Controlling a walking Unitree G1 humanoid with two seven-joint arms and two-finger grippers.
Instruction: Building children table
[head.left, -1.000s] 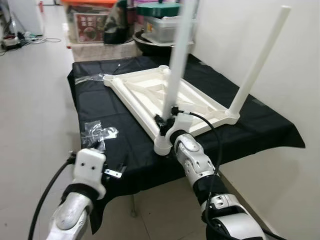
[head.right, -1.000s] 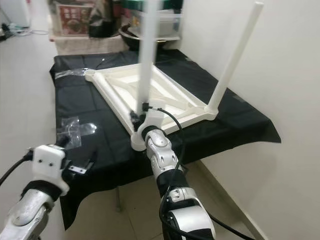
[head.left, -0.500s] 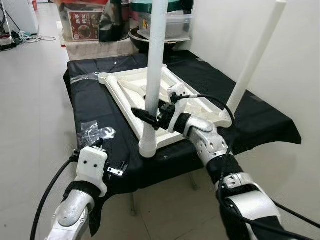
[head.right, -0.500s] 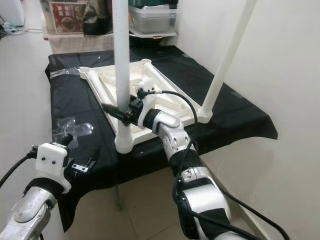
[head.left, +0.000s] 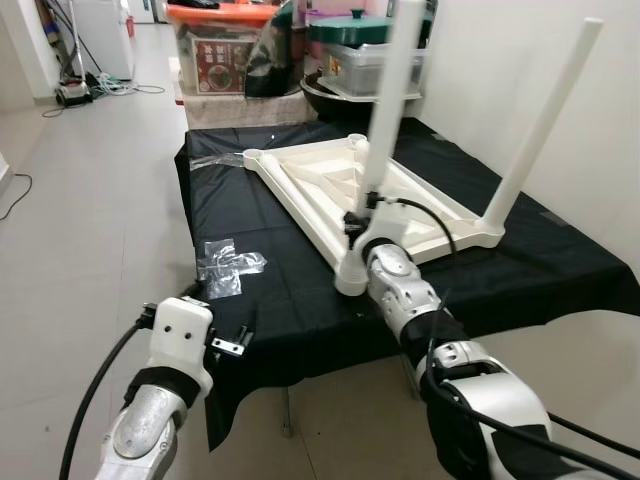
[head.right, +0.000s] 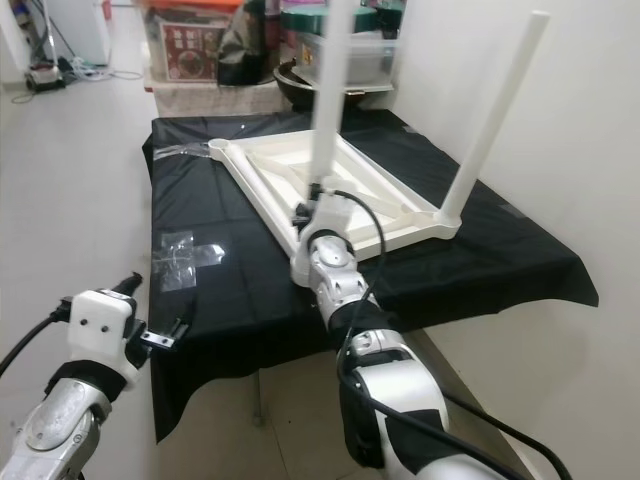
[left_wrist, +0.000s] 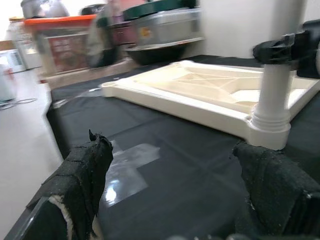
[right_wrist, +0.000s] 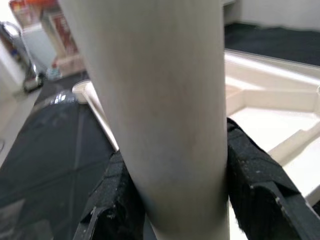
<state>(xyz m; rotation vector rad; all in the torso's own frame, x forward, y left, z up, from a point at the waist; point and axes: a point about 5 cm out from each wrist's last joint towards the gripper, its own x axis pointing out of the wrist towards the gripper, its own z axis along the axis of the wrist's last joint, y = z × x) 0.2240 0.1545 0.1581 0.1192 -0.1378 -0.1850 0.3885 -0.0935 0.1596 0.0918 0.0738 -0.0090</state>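
Observation:
A white children's tabletop (head.left: 425, 205) lies upside down on a table draped in black cloth (head.left: 270, 300). Two white legs stand upright in its corner sockets: one at the near corner (head.left: 392, 100), one at the right corner (head.left: 545, 120). My right gripper (head.left: 360, 215) is shut on the near leg (right_wrist: 160, 110) just above its socket, a black finger (right_wrist: 255, 185) pressed on each side. My left gripper (head.left: 216, 315) hovers open at the table's front-left edge, its fingers (left_wrist: 80, 185) spread wide around nothing, facing the leg's base (left_wrist: 272, 100).
A crumpled clear plastic wrap (head.left: 230, 265) lies on the cloth left of the tabletop. Storage boxes (head.left: 215, 50) and a pot with a green lid (head.left: 360, 50) stand behind the table. A white wall runs along the right; open tiled floor (head.left: 90, 200) lies to the left.
The head camera has shifted. My right forearm has swung round from the leg's right side to its front, still gripping it. The leg stays in its socket; the left arm holds still.

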